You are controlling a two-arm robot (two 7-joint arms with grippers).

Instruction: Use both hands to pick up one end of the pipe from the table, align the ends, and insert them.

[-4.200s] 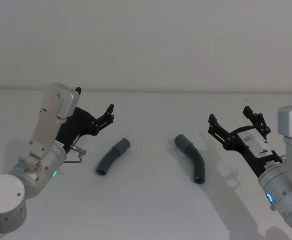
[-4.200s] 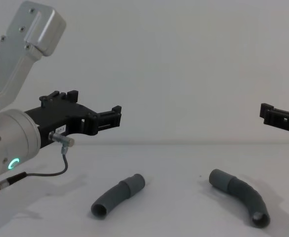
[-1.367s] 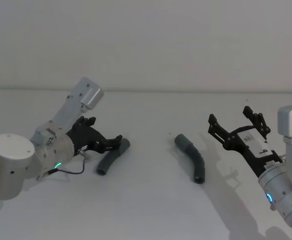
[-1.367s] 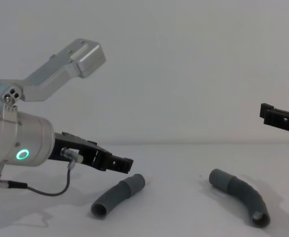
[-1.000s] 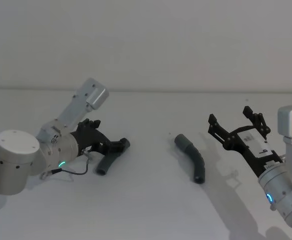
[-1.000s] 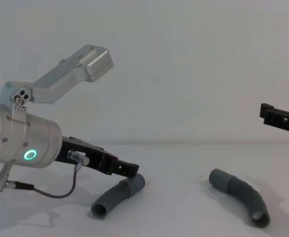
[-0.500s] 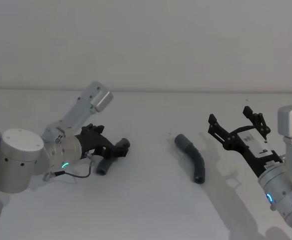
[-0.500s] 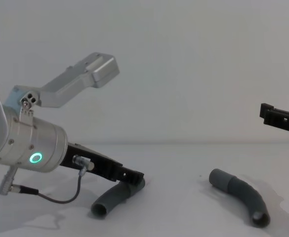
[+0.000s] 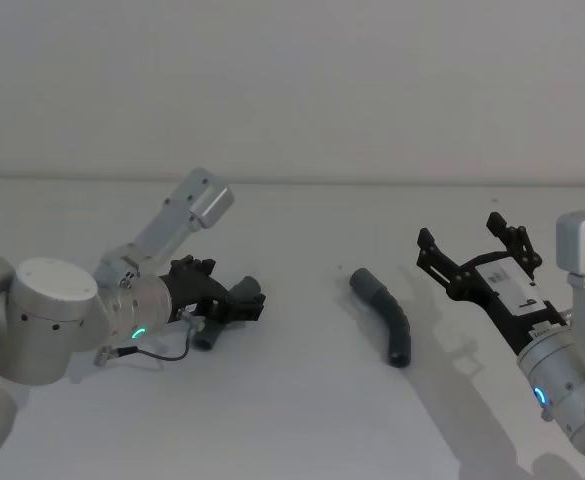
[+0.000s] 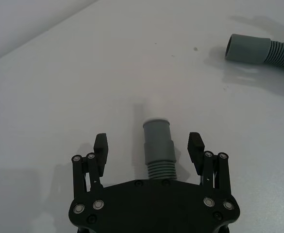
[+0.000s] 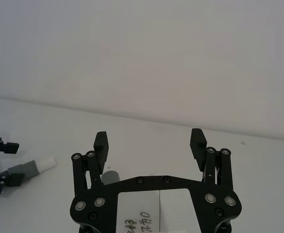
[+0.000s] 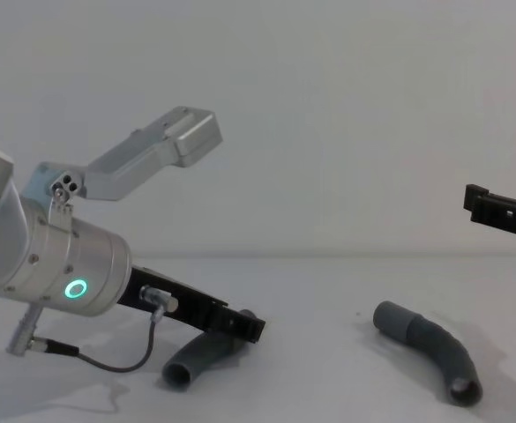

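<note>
- The left end effector (image 9: 244, 303), a black plastic two-finger claw on a silver cylindrical wrist, is reaching low over the plain white matte surface (image 9: 292, 410) on the robot's left side, and it is tilting down toward it.
- Its fingers (image 10: 101, 145) are standing apart, one on each side of the left hose piece (image 10: 158, 150), a short curved dark grey hose with a ribbed middle. A gap is showing between each finger and the hose, so nothing is being clamped.
- The fingers are flanking the smooth grey cuff (image 10: 158, 133) just past the ribs, and a narrower whitish tip (image 10: 156, 108) is poking out of that cuff, beyond the fingertips.
- The left hose piece is lying flat on the surface, with its other end (image 12: 176, 374) sticking out below the wrist, toward the robot.
- A green ring light (image 12: 77, 288) is glowing on the left wrist.
- The right hose piece (image 9: 384, 315), a matching curved dark grey ribbed hose, is lying on the surface well apart from the first, off to the right. Its plain open grey socket (image 10: 239, 47) is sitting at the end nearer the left hose piece.
- The right end effector (image 9: 462, 232), black like the other, is hovering above the surface at the right side, clear of the right hose piece. Its fingers are spreading wide and gripping nothing.
</note>
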